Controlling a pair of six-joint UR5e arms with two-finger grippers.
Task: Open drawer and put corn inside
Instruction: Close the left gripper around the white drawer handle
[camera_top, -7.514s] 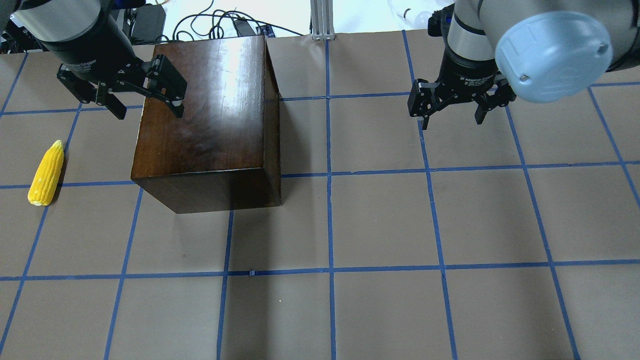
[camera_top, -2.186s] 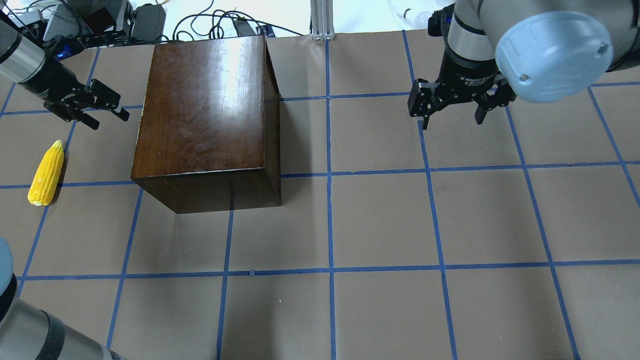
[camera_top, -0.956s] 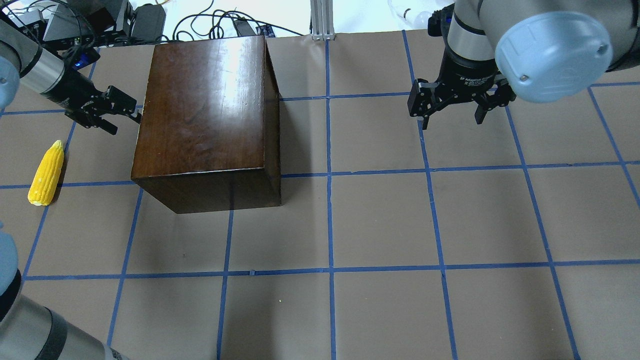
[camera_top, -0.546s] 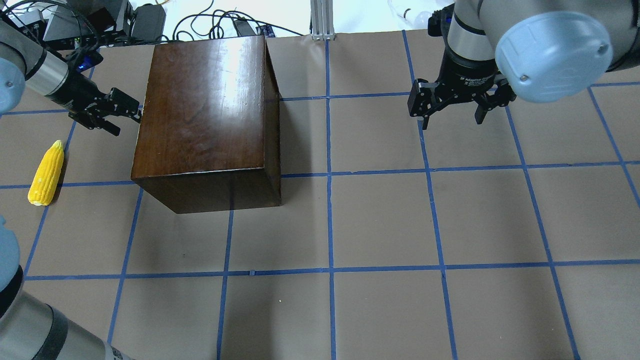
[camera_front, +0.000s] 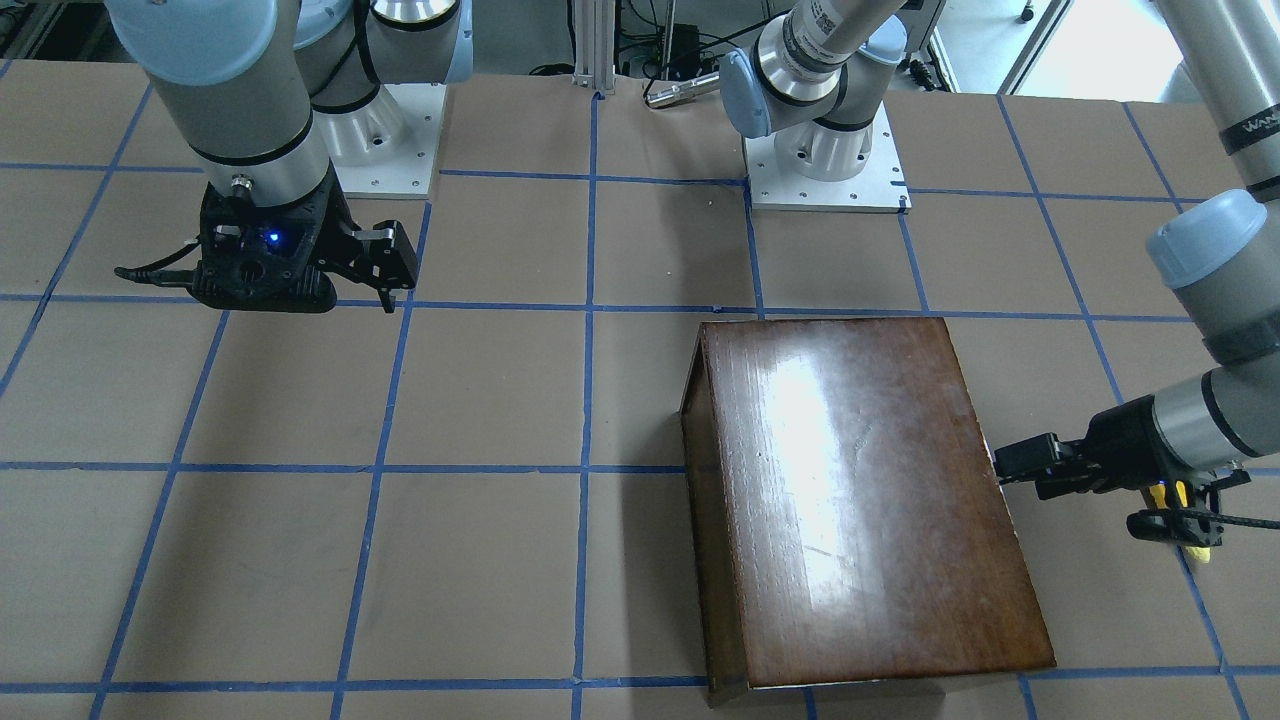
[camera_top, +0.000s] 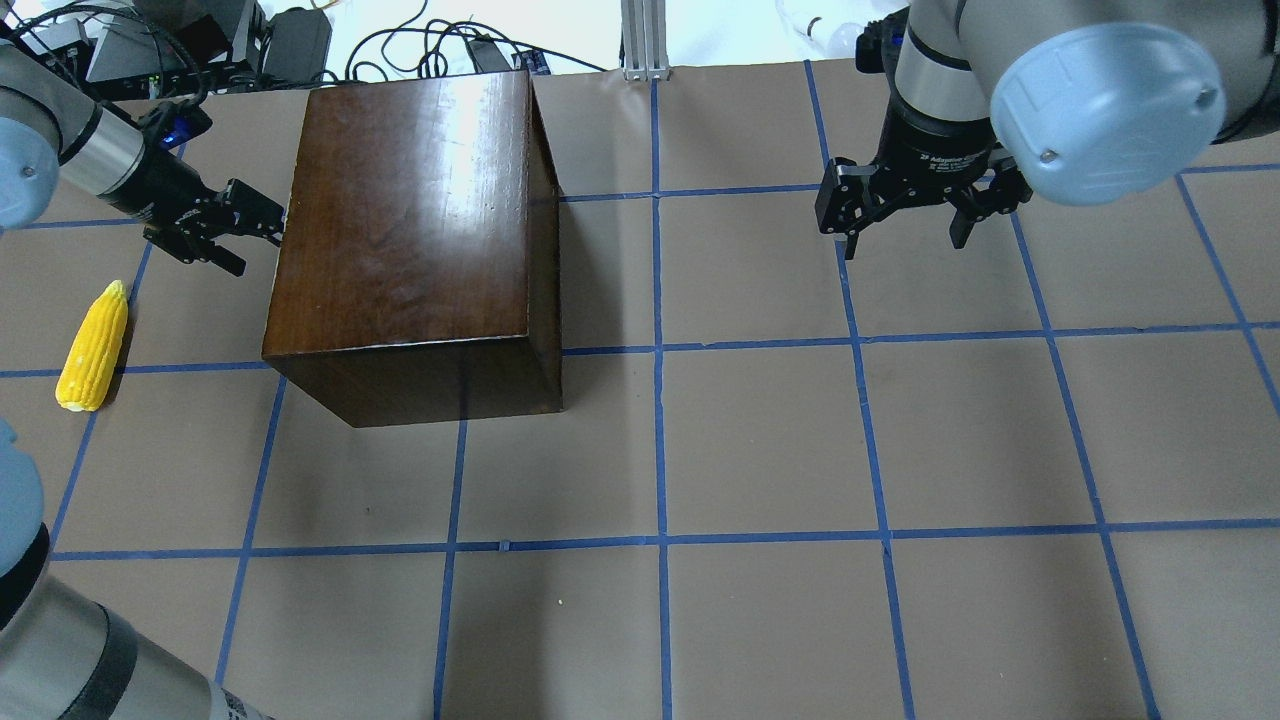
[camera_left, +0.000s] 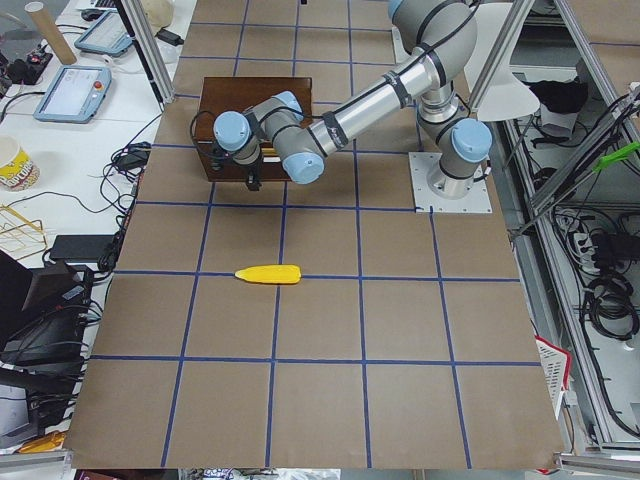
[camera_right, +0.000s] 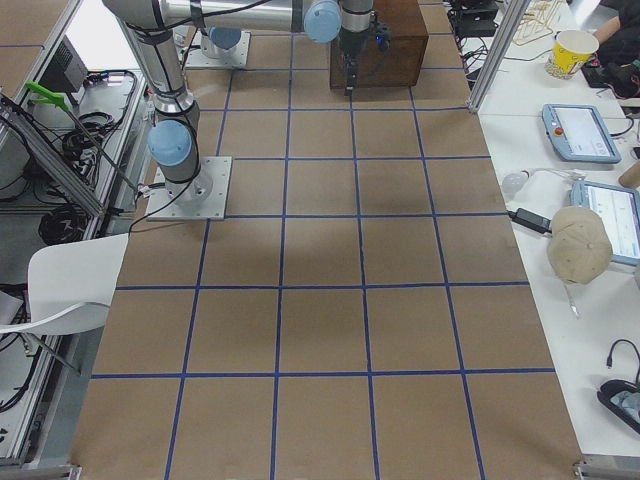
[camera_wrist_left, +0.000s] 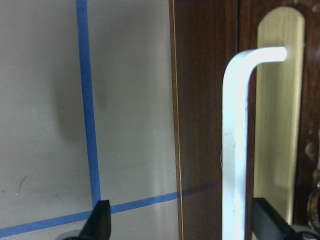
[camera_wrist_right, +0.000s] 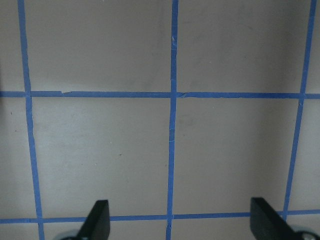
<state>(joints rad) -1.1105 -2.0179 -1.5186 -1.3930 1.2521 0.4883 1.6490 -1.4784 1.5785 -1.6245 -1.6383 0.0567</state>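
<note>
- Brown box (camera_top: 410, 220) is shown overhead with nothing slid out; the corn (camera_top: 93, 347) lies well apart from it, ungrasped
- Left gripper (camera_top: 235, 222) is set at the box's side; the right gripper (camera_top: 905, 235) is held spread, well apart from it
- By the left wrist view, the white handle (camera_wrist_left: 235, 150) of the drawer (camera_wrist_left: 311, 75) is straddled by parted fingers (camera_wrist_left: 100, 222), unclamped; pulling and loading are judged outstanding

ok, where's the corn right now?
Overhead view, far left side: the corn lies on the table beside a blue tape line, left of the dark wooden box and clear of it.
</note>
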